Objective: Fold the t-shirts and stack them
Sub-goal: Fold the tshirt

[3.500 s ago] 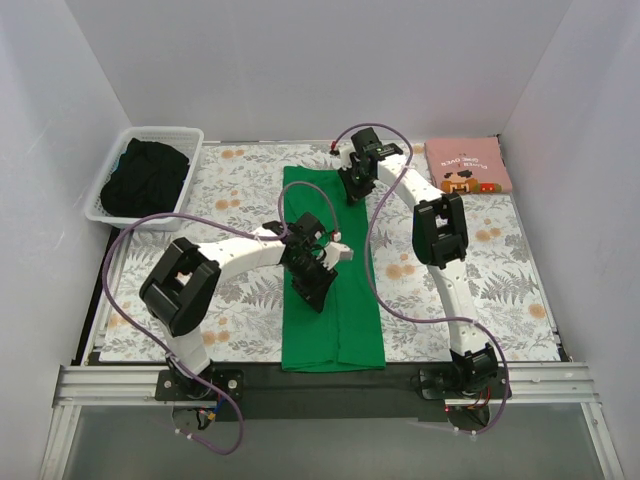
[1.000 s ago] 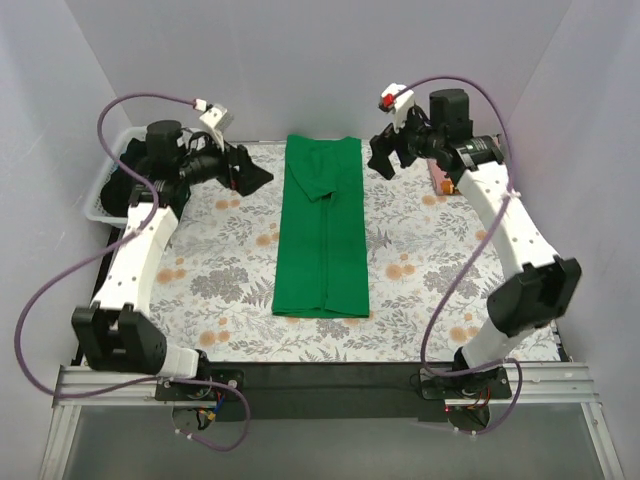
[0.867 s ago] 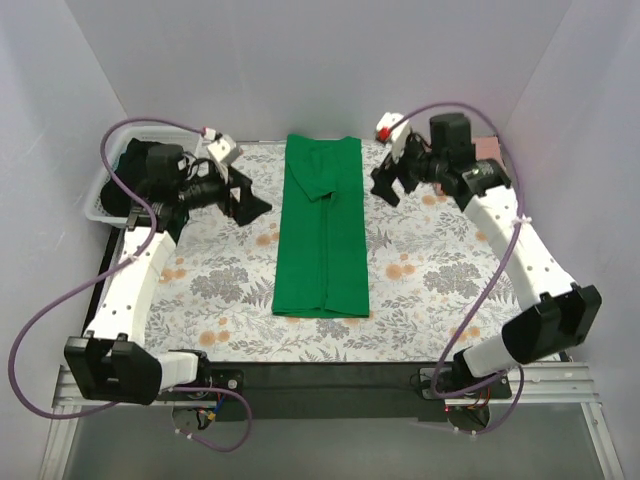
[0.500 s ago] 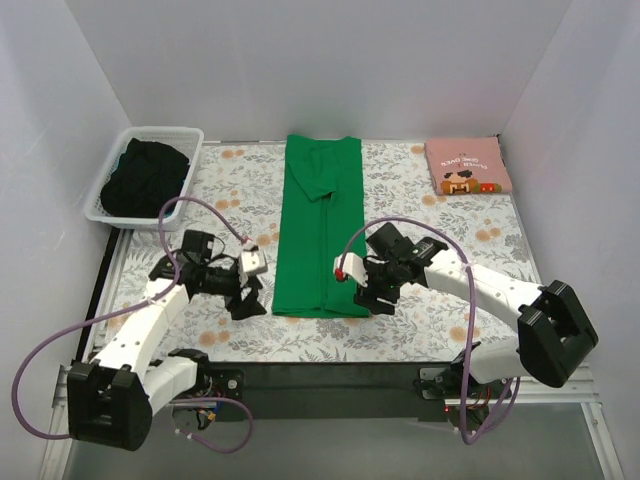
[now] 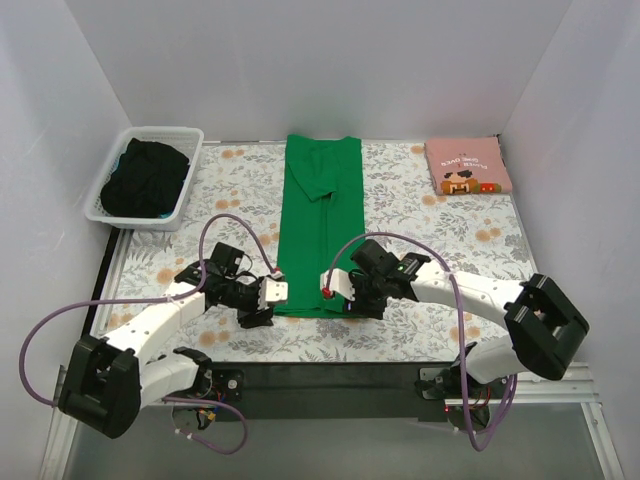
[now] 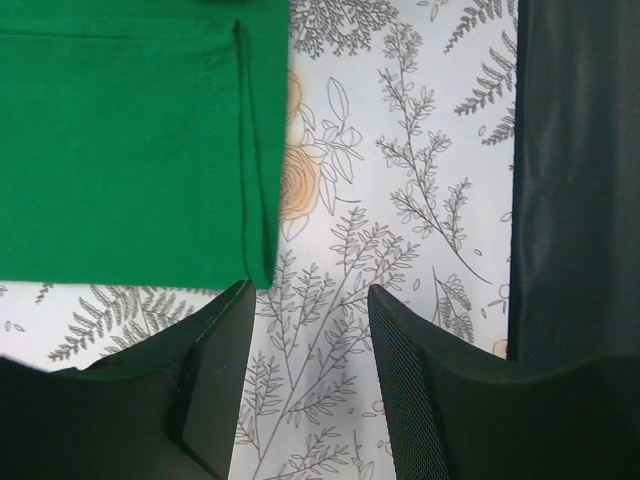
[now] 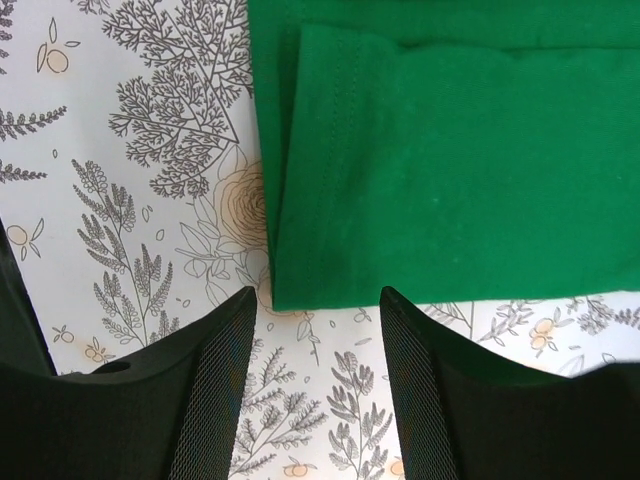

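The green t-shirt (image 5: 322, 220) lies folded into a long strip down the middle of the floral cloth, collar end far, hem near. My left gripper (image 5: 264, 304) hovers low at the hem's near left corner. In the left wrist view the left gripper (image 6: 305, 300) is open over bare cloth, with the green t-shirt (image 6: 120, 150) corner just off its left finger. My right gripper (image 5: 352, 300) is at the hem's near right corner. It is open (image 7: 318, 300), and the green t-shirt (image 7: 450, 150) corner sits just beyond its fingertips. The pink printed t-shirt (image 5: 468, 166) lies folded at the far right.
A white slatted basket (image 5: 112, 172) holding dark clothing stands at the far left. The floral table cloth (image 5: 460, 240) covers the table. Its black front edge (image 6: 575, 180) runs close to the left gripper. White walls close in the back and both sides.
Both arms swung from the shirt's far end down to its near hem. Over the last half second each gripper closed in on its hem corner. The shirt now lies farther from the table's front edge than at first.
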`<state>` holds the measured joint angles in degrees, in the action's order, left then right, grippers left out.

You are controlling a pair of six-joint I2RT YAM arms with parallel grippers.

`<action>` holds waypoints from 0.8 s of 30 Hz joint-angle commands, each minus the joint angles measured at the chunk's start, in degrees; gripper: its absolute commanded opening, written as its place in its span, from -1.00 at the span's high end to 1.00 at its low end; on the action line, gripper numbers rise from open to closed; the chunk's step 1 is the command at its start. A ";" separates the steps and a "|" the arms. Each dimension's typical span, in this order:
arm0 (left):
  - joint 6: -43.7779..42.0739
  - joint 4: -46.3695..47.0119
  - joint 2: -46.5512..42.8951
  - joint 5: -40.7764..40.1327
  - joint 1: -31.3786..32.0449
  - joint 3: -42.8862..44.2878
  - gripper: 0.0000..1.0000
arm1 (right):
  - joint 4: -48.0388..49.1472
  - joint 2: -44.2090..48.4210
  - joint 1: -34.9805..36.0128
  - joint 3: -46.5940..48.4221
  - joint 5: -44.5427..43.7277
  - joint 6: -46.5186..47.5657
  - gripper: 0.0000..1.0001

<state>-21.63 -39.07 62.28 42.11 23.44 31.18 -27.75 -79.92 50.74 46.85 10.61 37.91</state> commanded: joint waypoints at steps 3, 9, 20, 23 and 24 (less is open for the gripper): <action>0.45 3.65 2.05 1.40 0.20 2.92 0.06 | 3.40 -2.26 1.11 -2.11 -0.33 0.32 -0.14; 1.15 5.75 3.72 1.66 0.20 3.36 0.07 | 5.95 -3.05 1.38 -4.92 -1.82 0.76 -0.13; 2.56 10.68 6.97 -0.53 1.86 2.31 0.06 | 8.59 -6.30 1.38 -7.56 -4.11 1.11 0.57; 2.73 11.47 8.20 -0.71 2.22 1.96 0.06 | 8.41 -6.30 1.38 -7.56 -4.98 1.11 0.94; 2.47 11.65 8.55 -0.80 2.40 1.78 0.06 | 8.24 -6.30 1.38 -7.56 -5.07 1.37 0.97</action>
<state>-19.00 -29.74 70.41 41.45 25.21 32.73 -18.11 -83.61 51.94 42.09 8.43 38.15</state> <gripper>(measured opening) 0.469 0.043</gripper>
